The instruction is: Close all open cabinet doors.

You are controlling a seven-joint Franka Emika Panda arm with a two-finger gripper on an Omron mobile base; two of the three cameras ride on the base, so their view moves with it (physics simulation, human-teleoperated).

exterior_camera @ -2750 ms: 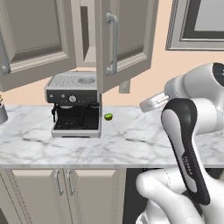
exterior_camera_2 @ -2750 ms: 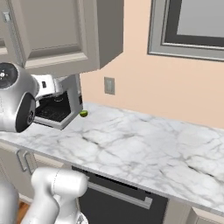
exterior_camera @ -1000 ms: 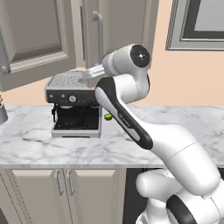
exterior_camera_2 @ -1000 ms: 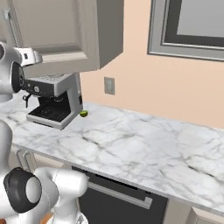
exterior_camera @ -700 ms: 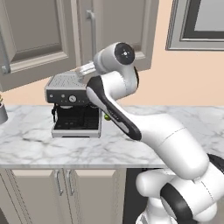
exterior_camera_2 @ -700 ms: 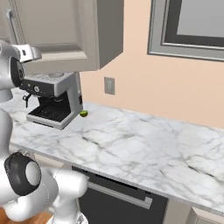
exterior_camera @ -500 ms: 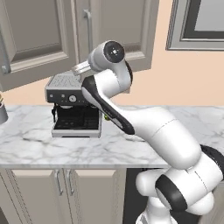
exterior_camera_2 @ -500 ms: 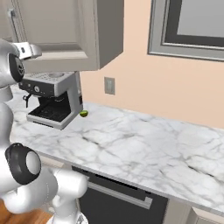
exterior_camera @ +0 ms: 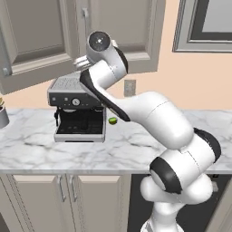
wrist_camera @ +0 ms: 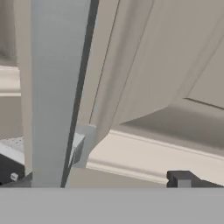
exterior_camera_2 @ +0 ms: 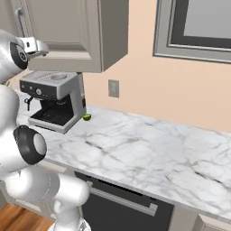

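The right cabinet door (exterior_camera: 122, 36) lies about flush with the cabinet front, its silver bar handle (exterior_camera: 85, 16) near its left edge. The left cabinet door (exterior_camera: 31, 43) still stands swung outward, with its handle (exterior_camera: 4, 50) at the far left. My gripper (exterior_camera: 78, 63) is open, at the lower left corner of the right door, just above the coffee machine. From the right base view the gripper (exterior_camera_2: 38, 45) sits against the door's (exterior_camera_2: 67, 27) bottom rail. In the hand view the handle bar (wrist_camera: 57, 87) rises close in front of the door panel (wrist_camera: 175, 57), with one fingertip (wrist_camera: 179, 178) to its right.
A silver coffee machine (exterior_camera: 79, 108) stands on the marble counter (exterior_camera: 136, 149) directly under my gripper, with a small lime (exterior_camera: 112, 121) beside it. A wall outlet (exterior_camera: 130, 87) and a framed window (exterior_camera: 204, 27) lie to the right. A grey pot (exterior_camera: 2, 117) sits far left.
My arm has swung up and left from the counter's right side to the right cabinet door, which has gone from wide open to nearly flush. The jaws widened slightly.
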